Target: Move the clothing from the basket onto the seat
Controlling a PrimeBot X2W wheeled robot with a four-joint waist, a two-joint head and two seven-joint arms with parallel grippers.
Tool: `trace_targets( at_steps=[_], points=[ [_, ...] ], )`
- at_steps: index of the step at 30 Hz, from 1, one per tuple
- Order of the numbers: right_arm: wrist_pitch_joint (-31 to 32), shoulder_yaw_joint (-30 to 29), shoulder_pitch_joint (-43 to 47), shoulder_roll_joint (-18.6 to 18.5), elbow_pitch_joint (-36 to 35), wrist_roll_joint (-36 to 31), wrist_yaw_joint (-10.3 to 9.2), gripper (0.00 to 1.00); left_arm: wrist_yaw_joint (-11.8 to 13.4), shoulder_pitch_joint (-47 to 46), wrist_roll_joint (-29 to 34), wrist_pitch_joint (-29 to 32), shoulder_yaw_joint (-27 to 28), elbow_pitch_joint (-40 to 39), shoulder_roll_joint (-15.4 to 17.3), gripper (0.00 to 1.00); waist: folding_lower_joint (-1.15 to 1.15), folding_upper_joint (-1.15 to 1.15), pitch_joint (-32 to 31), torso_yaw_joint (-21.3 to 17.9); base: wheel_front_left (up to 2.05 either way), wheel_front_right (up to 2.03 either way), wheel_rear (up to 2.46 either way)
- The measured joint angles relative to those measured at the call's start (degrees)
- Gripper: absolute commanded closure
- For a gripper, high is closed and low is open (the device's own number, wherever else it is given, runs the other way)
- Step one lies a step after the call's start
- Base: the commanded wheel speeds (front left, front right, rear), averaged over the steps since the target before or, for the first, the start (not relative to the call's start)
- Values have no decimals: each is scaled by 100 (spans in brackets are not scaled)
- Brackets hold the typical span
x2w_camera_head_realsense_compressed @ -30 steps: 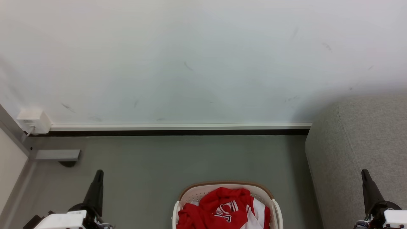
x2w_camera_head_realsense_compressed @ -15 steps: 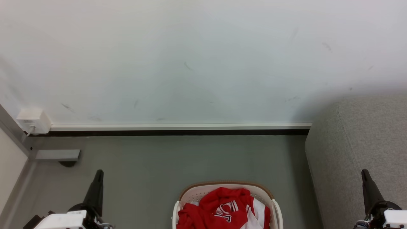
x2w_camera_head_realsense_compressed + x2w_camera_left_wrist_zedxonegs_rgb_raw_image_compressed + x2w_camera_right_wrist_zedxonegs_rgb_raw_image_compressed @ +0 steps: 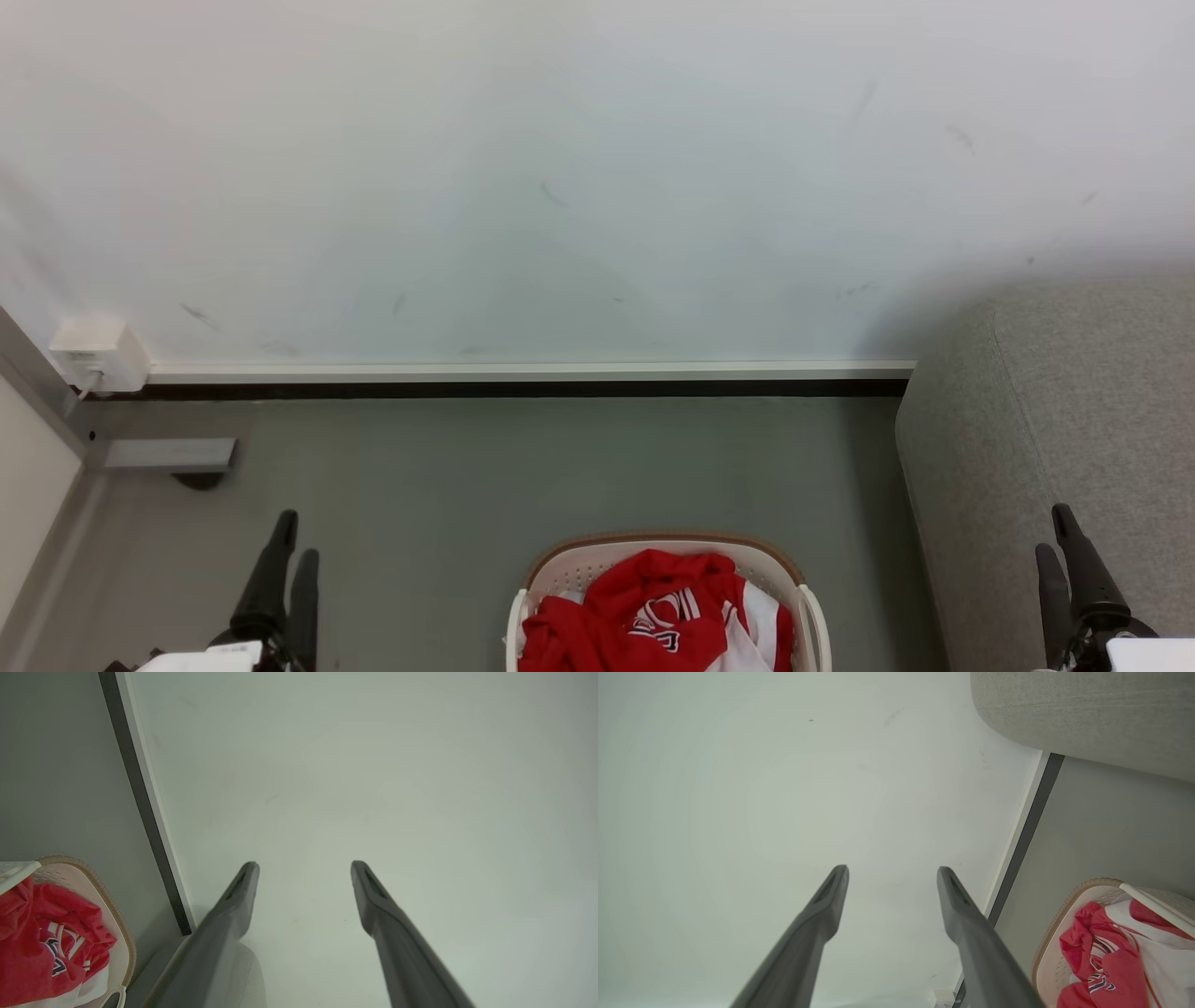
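Note:
The white perforated basket [image 3: 665,542] with a brown rim stands on the grey floor at the bottom centre of the head view. Red and white clothing [image 3: 653,607] lies bunched inside it. The grey seat [image 3: 1055,420] rises at the right, beside the basket. My left gripper [image 3: 297,539] is open at the lower left, apart from the basket and empty. My right gripper [image 3: 1052,532] is open in front of the seat, also empty. In the left wrist view the left gripper [image 3: 304,864] faces the wall, with the basket [image 3: 114,907] and clothing [image 3: 42,942] at the lower left. In the right wrist view the right gripper [image 3: 892,870] faces the wall too, with the basket [image 3: 1064,912], clothing [image 3: 1106,956] and seat [image 3: 1087,714] at its right.
A pale wall with a white baseboard [image 3: 523,371] closes the floor behind the basket. A small white box [image 3: 98,355] sits on the wall at the left, above a grey metal bracket [image 3: 168,455]. Bare grey floor [image 3: 523,467] lies between the basket and the wall.
Both grippers have gone from shut to open: each pair of fingers, pressed together before, now stands spread. The basket, clothing and camera have not moved.

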Motion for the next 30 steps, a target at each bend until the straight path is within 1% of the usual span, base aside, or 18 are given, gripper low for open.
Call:
trace_targets(
  at_steps=[6,12,19,26,30],
  points=[
    [-178,170,-2,0,-135,-71,0,0,0,-1,40,-158,-63,-124,1,0,0,0,2,-4,0,0,0],
    [-339,336,-8,-1,-283,-367,0,0,0,-1,334,-352,-86,-313,12,0,0,0,-1,-21,0,0,0],
    [-499,474,-18,-3,-459,-861,0,0,0,-1,1046,-503,-73,-533,13,0,0,0,-3,-59,0,0,0],
    [-661,586,-18,-5,-548,-1679,0,0,0,3,1881,-684,-10,-659,12,0,0,0,-3,-90,0,0,0],
    [-748,645,-18,-5,-565,-2023,0,0,0,4,2354,-756,3,-702,11,0,0,0,-4,-105,0,0,0]
  ],
)
